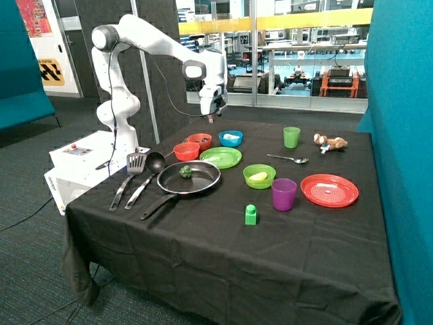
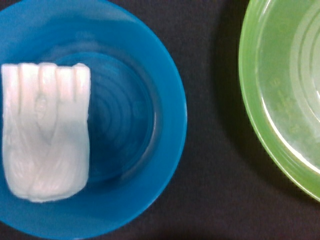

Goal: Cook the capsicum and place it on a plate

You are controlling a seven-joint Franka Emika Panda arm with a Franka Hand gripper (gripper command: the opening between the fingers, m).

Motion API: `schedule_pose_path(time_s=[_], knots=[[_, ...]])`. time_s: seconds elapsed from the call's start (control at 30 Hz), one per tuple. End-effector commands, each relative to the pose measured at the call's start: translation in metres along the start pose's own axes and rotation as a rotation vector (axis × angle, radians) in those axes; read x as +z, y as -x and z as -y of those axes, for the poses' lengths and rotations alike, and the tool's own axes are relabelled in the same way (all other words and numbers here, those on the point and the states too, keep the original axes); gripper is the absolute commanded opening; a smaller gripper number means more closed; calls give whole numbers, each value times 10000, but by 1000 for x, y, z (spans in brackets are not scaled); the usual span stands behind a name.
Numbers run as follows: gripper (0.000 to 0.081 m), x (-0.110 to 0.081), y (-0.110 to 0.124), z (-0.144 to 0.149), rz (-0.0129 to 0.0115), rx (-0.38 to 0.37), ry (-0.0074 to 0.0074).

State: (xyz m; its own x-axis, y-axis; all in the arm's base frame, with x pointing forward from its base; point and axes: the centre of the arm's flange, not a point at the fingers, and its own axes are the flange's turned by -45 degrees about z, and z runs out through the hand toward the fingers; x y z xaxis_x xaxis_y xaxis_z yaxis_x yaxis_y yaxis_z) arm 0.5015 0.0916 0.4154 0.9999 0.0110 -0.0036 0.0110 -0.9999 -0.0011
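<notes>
The dark green capsicum (image 1: 185, 172) lies inside the black frying pan (image 1: 191, 181) near the table's front half. Just behind the pan sits the flat lime-green plate (image 1: 220, 158), bare; part of its rim (image 2: 260, 100) also shows in the wrist view. My gripper (image 1: 211, 116) hangs high above the back of the table, over the blue bowl (image 1: 231, 138) and the plate's far edge, well away from the capsicum. The wrist view looks straight down on the blue bowl (image 2: 145, 115), which holds a white ridged food piece (image 2: 45, 135).
Two red bowls (image 1: 187, 151) stand beside the plate. A spatula (image 1: 133, 169) and ladle (image 1: 150, 169) lie next to the pan. Also present: a lime-green bowl (image 1: 259, 176), purple cup (image 1: 283, 194), red plate (image 1: 329, 190), green block (image 1: 251, 214), green cup (image 1: 291, 137), spoon (image 1: 287, 159).
</notes>
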Motion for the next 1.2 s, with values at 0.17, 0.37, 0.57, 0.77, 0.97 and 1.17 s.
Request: schedule_pose_path(time_s=[0.17, 0.37, 0.57, 0.77, 0.97, 1.17], knots=[[695, 6, -3, 20, -37, 587, 10], [693, 12, -7, 30, -37, 1324, 8], [695, 17, -13, 29, -37, 2294, 7], [694, 21, -19, 16, -38, 2982, 5], [694, 24, -19, -10, -38, 3731, 4], [689, 27, -11, -44, -38, 4374, 3]])
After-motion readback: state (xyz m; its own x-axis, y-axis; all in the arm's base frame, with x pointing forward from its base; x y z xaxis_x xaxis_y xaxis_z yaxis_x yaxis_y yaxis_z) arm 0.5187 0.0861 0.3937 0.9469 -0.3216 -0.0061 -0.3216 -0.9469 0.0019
